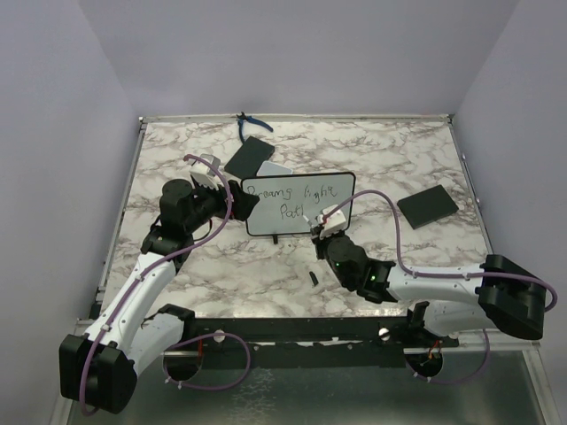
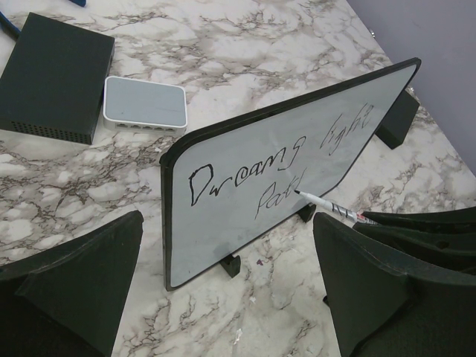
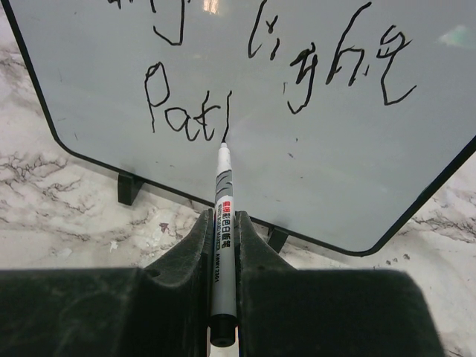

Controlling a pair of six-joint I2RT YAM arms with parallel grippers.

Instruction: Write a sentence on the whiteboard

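Reader: Where does the whiteboard stand?
Describer: Upright on its two small black feet, near the middle of the marble-patterned table, its white face turned toward the two arms.
Reader: What does the sentence read?
Describer: Thin dark handwriting in two lines: "Dreams light" above, and below it "Pat" followed by a single upright stroke.
Reader: And the right pincer?
Describer: Its fingers are closed tight on a slim marker, gripped along its rear half. The marker's tip touches the board at the foot of that last stroke.
Reader: The left pincer?
Describer: Spread wide and holding nothing. It sits at the board's left end, whose edge shows between the open fingers; whether they touch it cannot be told.
Reader: Anything else on the table?
Describer: A flat black box and a small grey-white pad lie behind the board, just beside each other. A second black box lies to the right, well apart.
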